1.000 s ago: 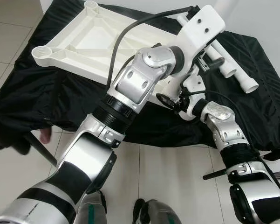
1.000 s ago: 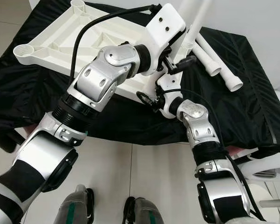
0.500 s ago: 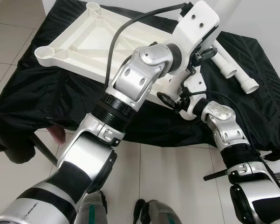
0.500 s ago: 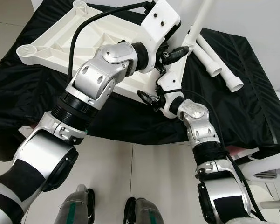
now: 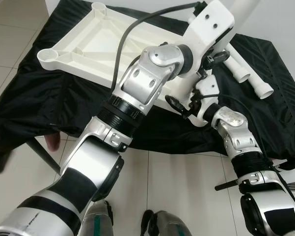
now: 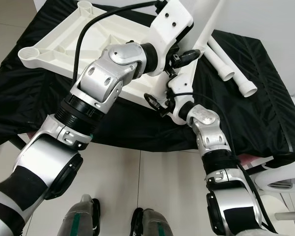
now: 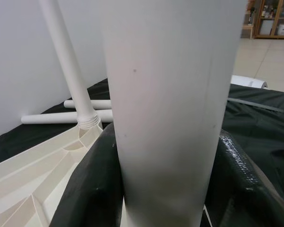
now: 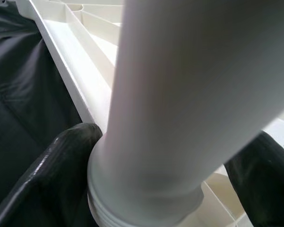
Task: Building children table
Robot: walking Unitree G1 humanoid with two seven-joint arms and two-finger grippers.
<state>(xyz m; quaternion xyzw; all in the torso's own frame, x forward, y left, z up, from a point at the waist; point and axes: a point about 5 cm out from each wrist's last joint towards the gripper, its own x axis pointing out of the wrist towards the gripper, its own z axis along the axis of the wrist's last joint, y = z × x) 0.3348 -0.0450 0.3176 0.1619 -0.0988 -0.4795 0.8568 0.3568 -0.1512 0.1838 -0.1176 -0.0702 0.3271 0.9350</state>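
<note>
1. One white tabletop lies upside down on the black cloth; two loose legs beside it.
2. The left gripper pinches one upright leg at the tabletop corner; the right gripper is open around it.

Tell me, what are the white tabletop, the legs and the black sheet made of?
Tabletop: likely moulded plastic, matte off-white, with ribs and round corner sockets underneath. Legs: smooth white plastic-looking tubes, one with a threaded end. Sheet: thin black fabric, slightly shiny and creased, perhaps nylon.

Both silver arms reach forward and up (wrists nearly touching); left gripper clamps black fingers around something white, right gripper has its fingers open around it.
</note>
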